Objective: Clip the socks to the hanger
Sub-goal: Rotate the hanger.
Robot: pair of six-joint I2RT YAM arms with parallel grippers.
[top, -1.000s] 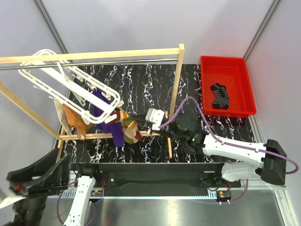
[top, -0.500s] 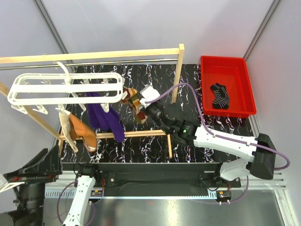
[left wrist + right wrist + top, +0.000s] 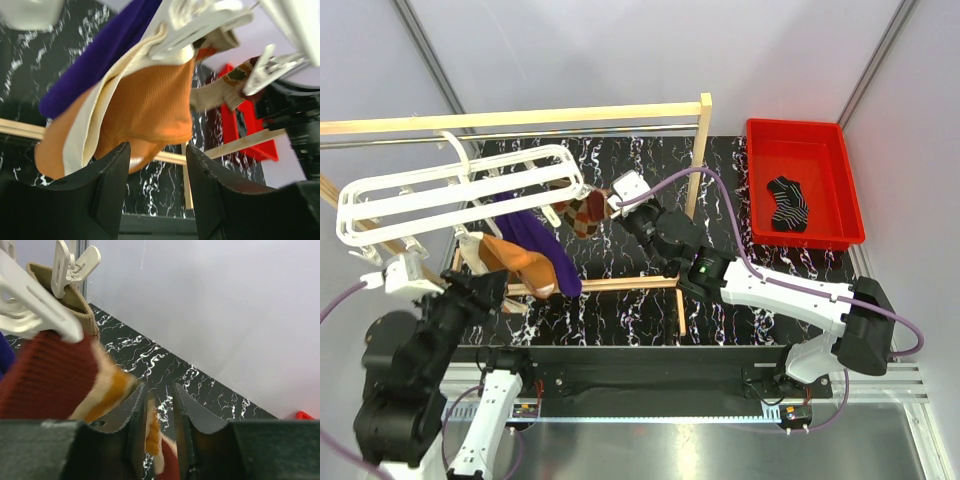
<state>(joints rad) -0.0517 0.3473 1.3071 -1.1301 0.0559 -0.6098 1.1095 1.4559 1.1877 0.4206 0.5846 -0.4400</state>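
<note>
Hanger point(image 3: 295, 22) blurred, cut off @ top edge, L-wrist view.

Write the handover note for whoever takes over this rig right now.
Left gripper: open, empty, below the orange sock.
Right gripper: fingers opening at the patterned sock, whose cuff appears to be caught by a clip.
The hanger is at the wooden frame. The purple sock and the orange sock hang from it.
Done: three socks are on the hanger.
Left: release the patterned sock, then fetch the striped black sock from the red bin and clip it.
</note>
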